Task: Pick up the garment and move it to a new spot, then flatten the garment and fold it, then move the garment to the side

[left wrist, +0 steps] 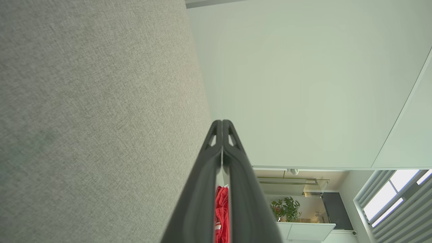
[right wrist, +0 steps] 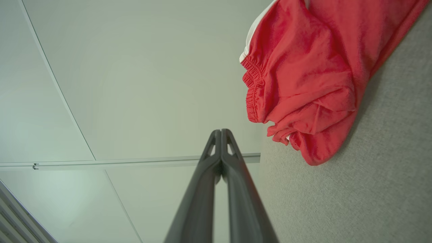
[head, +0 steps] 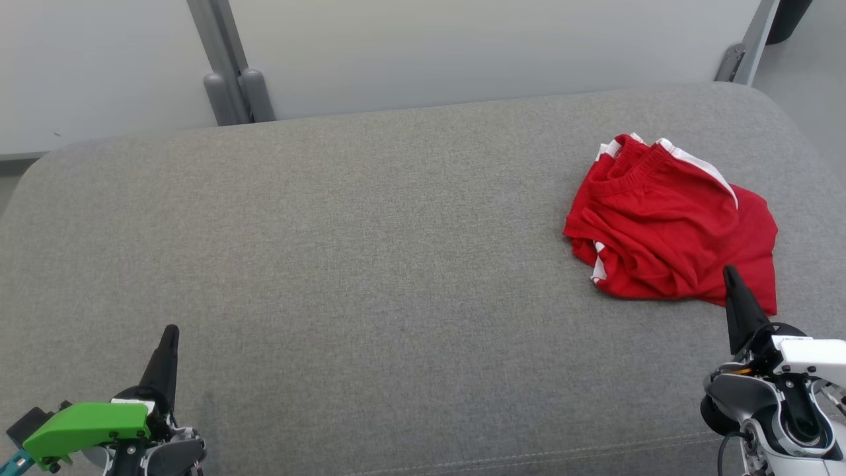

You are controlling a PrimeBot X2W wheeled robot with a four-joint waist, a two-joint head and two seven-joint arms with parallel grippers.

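Plainly | garment (head: pixel 667 231) lay crumpled on the right of the grey cushion (head: pixel 396 264) | right gripper (head: pixel 730 272) just beside its near edge, jaws pressed together | left gripper (head: pixel 170 330) well apart, jaws also pressed together | right arm nearer; long axis unclear in the bunching.

Nothing legible anywhere, neither brand, number nor sign. Tiny dark print on a pale strip along the top of the white housing (head: pixel 809 354) behind the right gripper (head: pixel 730 271), lower right of the head view, too small and blurred to read
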